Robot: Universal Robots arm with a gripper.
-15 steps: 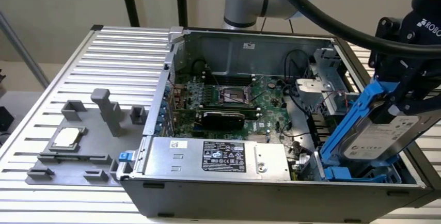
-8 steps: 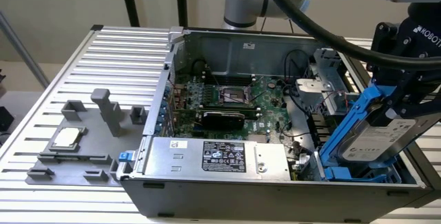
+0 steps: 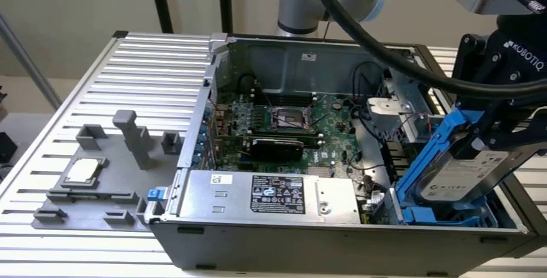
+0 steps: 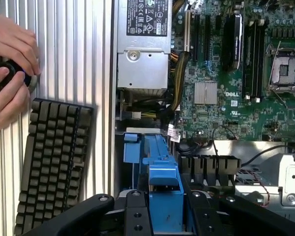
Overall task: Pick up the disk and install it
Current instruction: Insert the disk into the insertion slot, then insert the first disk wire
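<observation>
Blue-framed disk (image 3: 465,172) is clamped in the claw (image 3: 498,142), fingers closed on its upper end. The disk is tilted, white label facing out. It is inside the open computer case (image 3: 342,239), at the corner of the case on the exterior view's right, with its lower end down by the blue drive bay (image 3: 444,217). In the wrist view the blue carrier of the disk (image 4: 159,157) sits between the claw (image 4: 167,212) fingers.

Inside the case, a silver power supply (image 3: 273,195) lies along the near wall and a green motherboard (image 3: 291,114) sits beyond it. The case stands on a ribbed metal bench (image 3: 154,60). Outside the case, on the exterior view's left, a grey fixture (image 3: 89,195) holds a square processor chip (image 3: 86,170).

In the wrist view a black keyboard (image 4: 53,162) lies on the bench beside the case. A person's hands (image 4: 12,44) are around a round black knob (image 4: 7,76).
</observation>
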